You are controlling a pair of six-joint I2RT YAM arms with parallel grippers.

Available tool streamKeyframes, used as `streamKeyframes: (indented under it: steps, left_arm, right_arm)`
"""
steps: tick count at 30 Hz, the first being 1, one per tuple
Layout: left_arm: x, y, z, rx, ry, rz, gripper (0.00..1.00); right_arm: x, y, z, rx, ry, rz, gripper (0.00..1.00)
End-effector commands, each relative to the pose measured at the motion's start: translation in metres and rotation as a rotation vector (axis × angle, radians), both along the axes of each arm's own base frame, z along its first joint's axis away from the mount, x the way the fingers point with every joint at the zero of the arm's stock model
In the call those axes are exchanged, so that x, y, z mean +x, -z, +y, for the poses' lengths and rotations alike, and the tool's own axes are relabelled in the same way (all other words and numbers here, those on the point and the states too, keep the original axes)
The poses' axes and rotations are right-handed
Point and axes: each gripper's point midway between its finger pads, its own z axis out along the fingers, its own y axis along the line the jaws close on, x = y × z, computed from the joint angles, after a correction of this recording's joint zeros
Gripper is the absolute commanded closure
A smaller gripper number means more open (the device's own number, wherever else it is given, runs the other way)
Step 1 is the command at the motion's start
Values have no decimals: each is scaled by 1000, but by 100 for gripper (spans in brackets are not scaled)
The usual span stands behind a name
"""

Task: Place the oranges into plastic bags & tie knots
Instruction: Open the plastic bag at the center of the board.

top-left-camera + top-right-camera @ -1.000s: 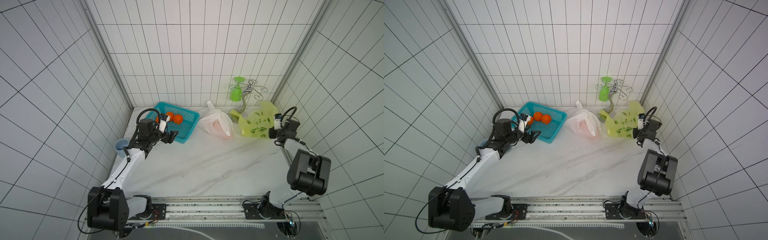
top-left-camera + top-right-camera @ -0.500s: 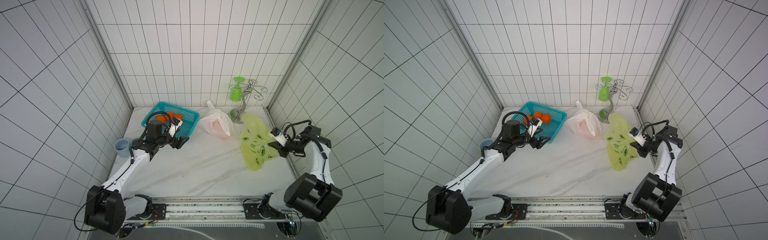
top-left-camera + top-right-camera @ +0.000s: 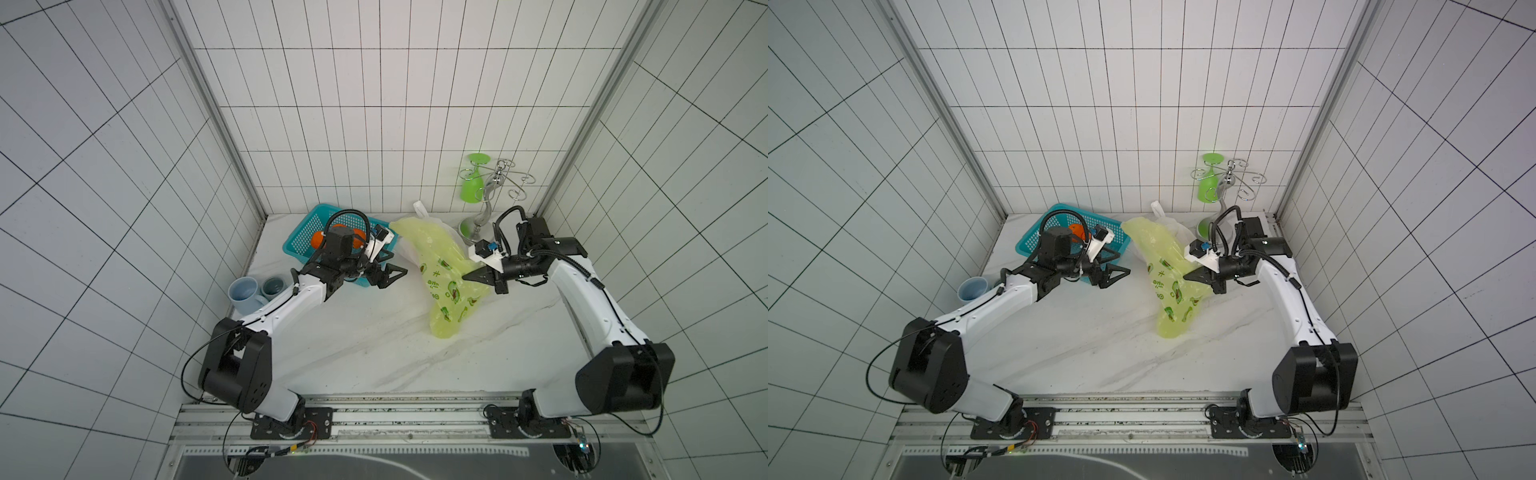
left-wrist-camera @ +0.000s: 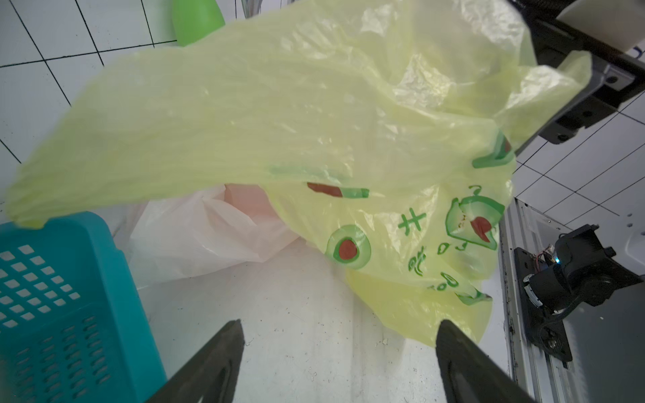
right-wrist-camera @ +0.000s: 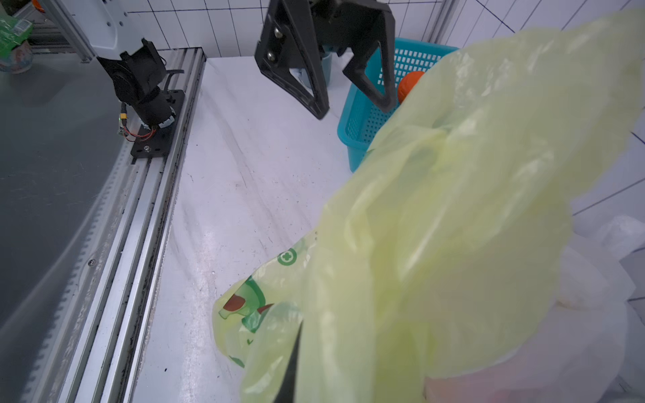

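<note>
The yellow-green plastic bag [image 3: 440,270] [image 3: 1167,274] hangs stretched above the table, its lower end touching the marble. My right gripper [image 3: 469,276] [image 3: 1190,275] [image 5: 300,324] is shut on its edge. My left gripper [image 3: 390,276] [image 3: 1117,276] [image 4: 340,326] stands open just left of the bag, with nothing between its fingers. Behind the bag lies the white plastic bag [image 3: 424,212] [image 4: 209,237], with a pinkish-orange shape showing through it. Oranges [image 3: 318,239] [image 3: 1077,230] [image 5: 410,82] lie in the teal basket [image 3: 299,241] [image 4: 52,296], partly hidden by the left wrist. No knot shows on the yellow-green bag.
Two blue-grey cups [image 3: 247,291] stand at the left edge of the table. A chrome glass rack [image 3: 488,199] with a green glass [image 3: 471,183] stands at the back right. The aluminium rail [image 3: 374,419] runs along the front.
My right arm has swung the yellow-green bag from the back right corner toward the middle. My open left gripper has come off the basket and moved right, toward the bag.
</note>
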Motion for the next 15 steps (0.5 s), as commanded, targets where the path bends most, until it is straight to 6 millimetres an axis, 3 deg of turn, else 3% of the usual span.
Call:
streamKeyframes:
  steps: [1, 7, 9, 11, 14, 15]
  left_arm:
    - [6, -27, -12, -105, 25, -44, 14]
    - [11, -45, -24, -219, 59, -54, 12]
    - [6, -53, -30, -260, 103, -42, 24]
    - [-4, -61, -35, -300, 148, -38, 49]
    - [-26, -63, -38, -303, 178, -47, 89]
    - [-30, -63, -38, -293, 165, -47, 100]
  right_arm:
    - [-7, -53, 15, 91, -55, -43, 100]
    - [-19, -64, 14, 82, -62, -13, 100]
    - [-3, -55, 11, 51, 6, -8, 100]
    - [31, -44, 5, 3, 153, -8, 100]
    - [122, -40, -23, -50, 582, -57, 99]
    - [147, -39, -33, -76, 715, -70, 89]
